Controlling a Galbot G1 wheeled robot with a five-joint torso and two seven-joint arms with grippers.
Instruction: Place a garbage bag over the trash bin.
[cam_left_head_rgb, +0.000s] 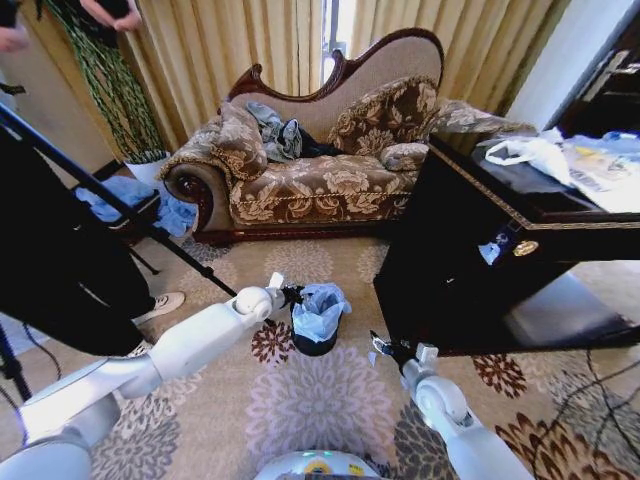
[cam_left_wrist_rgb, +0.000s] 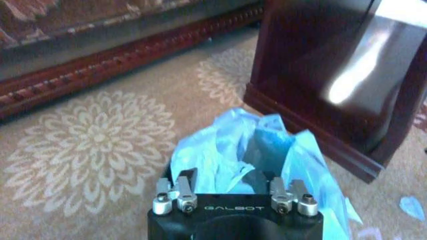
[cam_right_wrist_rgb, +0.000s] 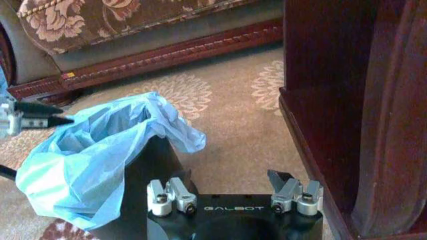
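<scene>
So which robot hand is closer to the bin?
The left hand. It sits right at the bin's rim beside the blue bag. The right hand waits apart on the bin's other side, near the dark cabinet.

A brown floral sofa (cam_left_head_rgb: 320, 165) stands against the curtains (cam_left_head_rgb: 230, 45), grey clothes (cam_left_head_rgb: 278, 135) heaped on its seat. A dark wooden cabinet (cam_left_head_rgb: 500, 250) sits to the right, a white plastic bag (cam_left_head_rgb: 530, 152) on its top's far edge. Flower-patterned carpet (cam_left_head_rgb: 320, 400) covers the floor.

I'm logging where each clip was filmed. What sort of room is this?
Probably a furnished living room or hotel suite: an ornate floral carved-wood sofa, gold floor-length curtains, a floral patterned carpet and a dark polished wooden cabinet.
</scene>
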